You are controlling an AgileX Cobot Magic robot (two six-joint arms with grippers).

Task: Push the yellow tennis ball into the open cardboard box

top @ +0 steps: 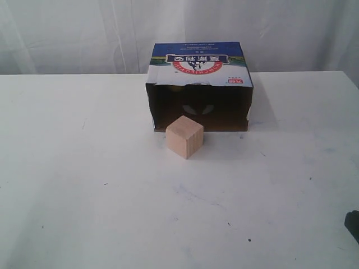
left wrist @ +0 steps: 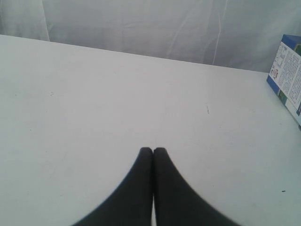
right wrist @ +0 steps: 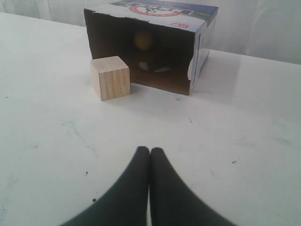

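The open cardboard box point(top: 199, 70) lies on its side at the back middle of the white table, its dark opening facing forward. In the right wrist view a dim yellow-orange round shape, the yellow tennis ball point(right wrist: 142, 40), shows deep inside the box point(right wrist: 155, 28). In the exterior view the ball is hard to make out. My right gripper point(right wrist: 149, 149) is shut and empty, well short of the box mouth. My left gripper point(left wrist: 153, 149) is shut and empty over bare table, with a corner of the box point(left wrist: 287, 75) off to one side.
A pale wooden cube point(top: 184, 136) stands just in front of the box opening, toward its left half; the right wrist view shows the cube point(right wrist: 110, 77) too. A dark piece of the right arm point(top: 353, 224) shows at the exterior view's right edge. White curtains hang behind the table.
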